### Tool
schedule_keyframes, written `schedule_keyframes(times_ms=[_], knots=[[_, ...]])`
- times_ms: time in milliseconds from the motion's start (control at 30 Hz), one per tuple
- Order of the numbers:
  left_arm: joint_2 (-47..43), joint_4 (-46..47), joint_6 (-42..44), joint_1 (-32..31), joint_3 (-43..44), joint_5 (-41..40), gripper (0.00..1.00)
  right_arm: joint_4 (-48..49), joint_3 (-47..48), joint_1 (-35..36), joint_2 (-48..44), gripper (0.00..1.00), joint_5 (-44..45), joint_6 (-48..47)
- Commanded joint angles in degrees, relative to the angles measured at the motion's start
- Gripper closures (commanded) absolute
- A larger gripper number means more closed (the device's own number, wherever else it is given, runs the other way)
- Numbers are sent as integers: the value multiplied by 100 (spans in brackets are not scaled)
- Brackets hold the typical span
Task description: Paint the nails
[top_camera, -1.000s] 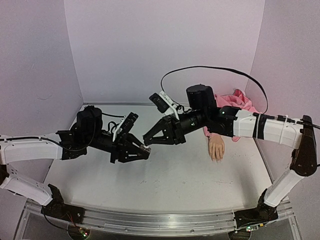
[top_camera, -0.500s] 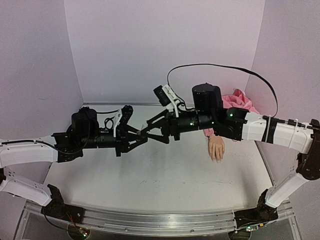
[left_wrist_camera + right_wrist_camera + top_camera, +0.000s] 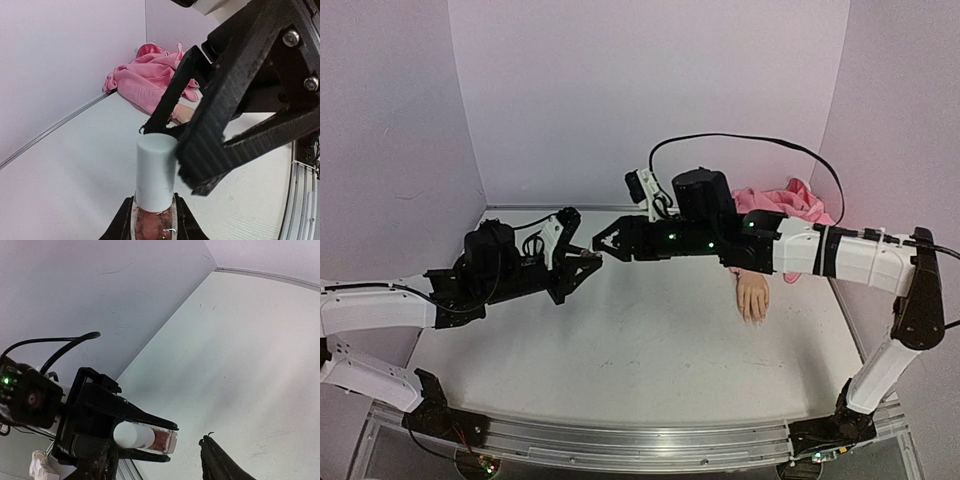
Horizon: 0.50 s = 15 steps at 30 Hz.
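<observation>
Left end effector (image 3: pixel 591 261) clamps polish bottle (image 3: pixel 152 222) mid-air; right end effector (image 3: pixel 603 246) half-open, jaws astride white cap (image 3: pixel 156 170), no grip yet. Nails (image 3: pixel 755 317) well apart, on mannequin hand (image 3: pixel 752 293) on counter (image 3: pixel 650 350) by pink sleeve (image 3: pixel 790 200). Risk: off-centre squeeze cd twist bottle loose.

**Arms reached inward, grippers met tip to tip**

The left arm (image 3: pixel 380 305) is stretched rightward and the right arm (image 3: pixel 860 258) leftward, both held low and nearly level. The left gripper (image 3: pixel 586 262) is clamped on a small polish bottle (image 3: pixel 155 175). The right gripper (image 3: pixel 604 243) is held with jaws parted, close by the bottle's cap.
</observation>
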Motion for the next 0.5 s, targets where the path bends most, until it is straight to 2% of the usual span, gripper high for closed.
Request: schedule_keyframes(times_ms=[0,67,200,400,467], knots=[[-64,286,62,-26,-17,-219,100,49,584,112,327,47,192,310],[-62,286,43,-35,-26,-218,100,20,745,161,463,54,241,319],[-82,286,31,-35,-60,-202,100,-40,957,231,635,61,397,358],[-203,286,-88,-37,-111,-216,100,-67,954,271,668,93,332,294],[-224,286,-151,-36,-102,-82,100,-48,800,267,522,100,214,149]])
